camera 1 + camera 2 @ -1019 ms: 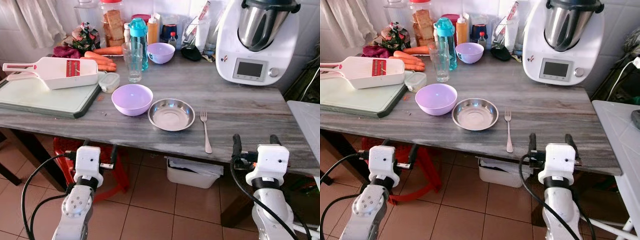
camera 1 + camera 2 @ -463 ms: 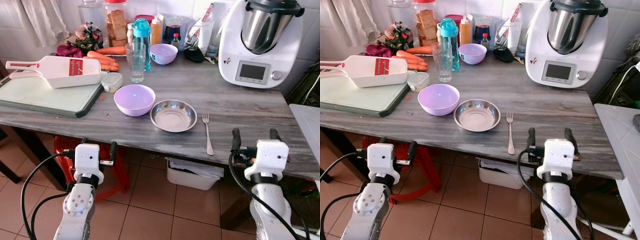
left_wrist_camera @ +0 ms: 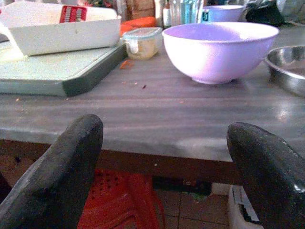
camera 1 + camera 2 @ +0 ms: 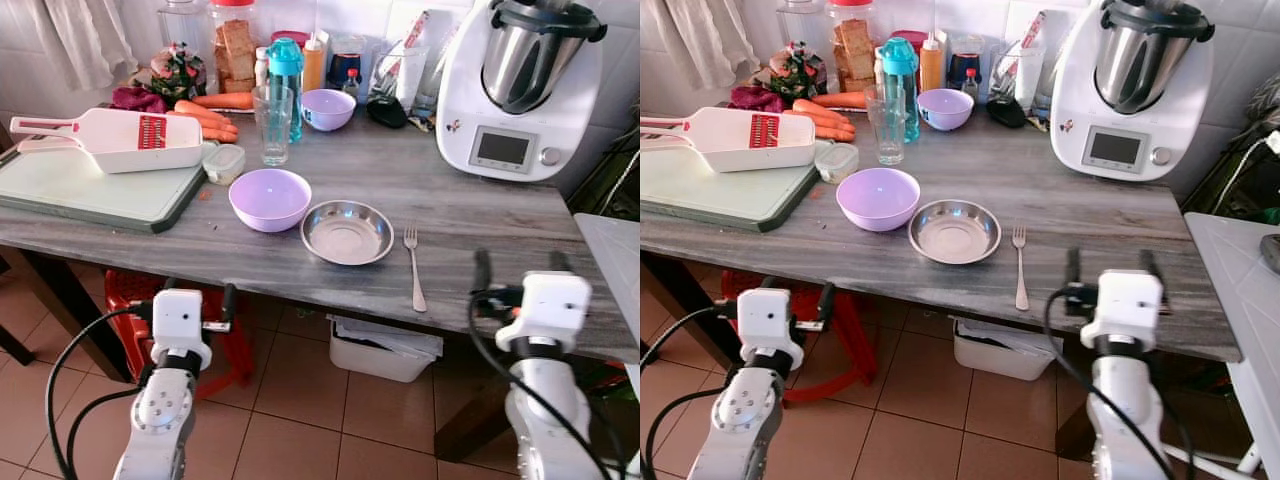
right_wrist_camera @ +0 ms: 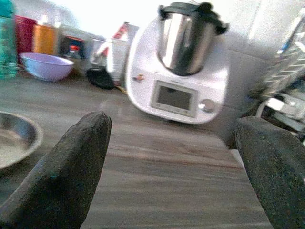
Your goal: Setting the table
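Nearest, the left gripper (image 4: 195, 296) is held just in front of the front edge of the grey wooden table (image 4: 470, 215), over the tiled floor (image 4: 300, 400), fingers spread wide and holding nothing. In its wrist view the two black fingers (image 3: 57, 176) frame the table edge, with a red plastic stool (image 3: 119, 200) underneath. The right gripper (image 4: 517, 270) is raised above the front edge of the table, to the right of the fork, its fingers likewise wide apart and empty; its wrist view looks across the tabletop toward the white kitchen machine (image 5: 178, 67).

On the table, close to the front edge, a fork (image 4: 413, 268) lies flat, tines pointing away from the robot. Just beside it on the left sits a shallow steel plate (image 4: 347, 231), and left of that, nearly touching it, a lilac bowl (image 4: 268, 198). Neither gripper touches any of these.

Further left, a pale green cutting board (image 4: 95, 190) carries a white slicer (image 4: 125, 140) with a red panel. A small lidded container (image 4: 223, 163) stands at the board's right edge.

Behind the bowl stands a clear drinking glass (image 4: 271, 123), with a teal bottle (image 4: 286, 80) just behind it. Carrots (image 4: 205, 112) lie to the left of these, a second smaller lilac bowl (image 4: 327, 108) to the right. Jars and bottles line the wall. At the far right corner stands the kitchen machine (image 4: 520, 90) with its steel jug.
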`<state>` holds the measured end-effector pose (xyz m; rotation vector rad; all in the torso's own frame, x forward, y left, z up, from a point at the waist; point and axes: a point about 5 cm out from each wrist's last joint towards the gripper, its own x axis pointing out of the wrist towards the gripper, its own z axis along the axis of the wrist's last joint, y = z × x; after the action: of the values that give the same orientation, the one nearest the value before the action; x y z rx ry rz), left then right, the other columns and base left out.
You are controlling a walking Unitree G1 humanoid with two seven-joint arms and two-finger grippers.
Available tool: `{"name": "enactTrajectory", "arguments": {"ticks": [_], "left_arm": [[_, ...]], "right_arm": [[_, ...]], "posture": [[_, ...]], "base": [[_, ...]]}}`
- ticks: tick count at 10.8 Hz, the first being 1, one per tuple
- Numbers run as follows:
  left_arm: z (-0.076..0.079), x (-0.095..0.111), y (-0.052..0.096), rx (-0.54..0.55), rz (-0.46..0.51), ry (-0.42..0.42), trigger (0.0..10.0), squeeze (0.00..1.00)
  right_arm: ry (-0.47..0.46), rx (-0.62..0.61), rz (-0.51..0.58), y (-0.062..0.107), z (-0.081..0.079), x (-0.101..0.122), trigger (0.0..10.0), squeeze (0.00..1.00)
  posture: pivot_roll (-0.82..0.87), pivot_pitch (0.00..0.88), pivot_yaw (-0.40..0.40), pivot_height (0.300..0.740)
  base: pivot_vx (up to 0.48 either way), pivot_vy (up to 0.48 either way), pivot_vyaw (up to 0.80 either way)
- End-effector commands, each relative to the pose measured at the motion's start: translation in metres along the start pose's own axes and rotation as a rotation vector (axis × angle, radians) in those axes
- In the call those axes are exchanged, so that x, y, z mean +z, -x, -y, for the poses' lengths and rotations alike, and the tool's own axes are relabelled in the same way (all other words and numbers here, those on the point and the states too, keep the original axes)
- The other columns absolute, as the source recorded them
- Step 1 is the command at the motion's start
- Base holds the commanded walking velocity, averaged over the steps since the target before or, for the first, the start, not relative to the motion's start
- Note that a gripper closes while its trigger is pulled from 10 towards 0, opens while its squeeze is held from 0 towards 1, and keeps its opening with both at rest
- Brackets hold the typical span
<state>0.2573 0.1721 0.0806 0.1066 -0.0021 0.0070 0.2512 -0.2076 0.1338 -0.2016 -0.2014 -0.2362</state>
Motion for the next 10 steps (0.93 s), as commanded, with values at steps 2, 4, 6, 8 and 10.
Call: {"name": "enactTrajectory", "arguments": {"ticks": [2, 4, 6, 8, 10], "left_arm": [[0.0, 0.002, -0.004, -0.014, -0.001, -0.009, 10.0, 0.0], [0.006, 0.005, -0.008, -0.04, 0.007, -0.009, 10.0, 0.0], [0.007, 0.008, -0.012, -0.055, 0.017, -0.006, 10.0, 0.0], [0.008, 0.006, -0.011, -0.057, 0.011, -0.008, 10.0, 0.0], [0.014, 0.012, -0.013, -0.07, 0.017, 0.0, 10.0, 0.0]], "right_arm": [[-0.009, -0.054, -0.028, 0.004, 0.011, -0.01, 10.0, 0.0], [-0.015, -0.057, -0.041, 0.01, 0.017, -0.012, 10.0, 0.0], [-0.036, -0.073, -0.071, 0.024, 0.02, -0.017, 10.0, 0.0], [-0.034, -0.074, -0.063, 0.023, 0.022, -0.017, 10.0, 0.0], [-0.054, -0.054, -0.055, 0.014, 0.013, -0.017, 10.0, 0.0]], "posture": [[0.06, 0.0, -0.029, 0.74], [0.05, 0.0, -0.015, 0.74], [0.01, 0.0, 0.009, 0.74], [0.02, 0.0, 0.017, 0.74], [0.04, 0.015, 0.019, 0.74]], "base": [[0.0, 0.0, 0.0], [0.0, 0.0, 0.0], [0.0, 0.0, 0.0], [0.0, 0.0, 0.0], [0.0, 0.0, 0.0]]}}
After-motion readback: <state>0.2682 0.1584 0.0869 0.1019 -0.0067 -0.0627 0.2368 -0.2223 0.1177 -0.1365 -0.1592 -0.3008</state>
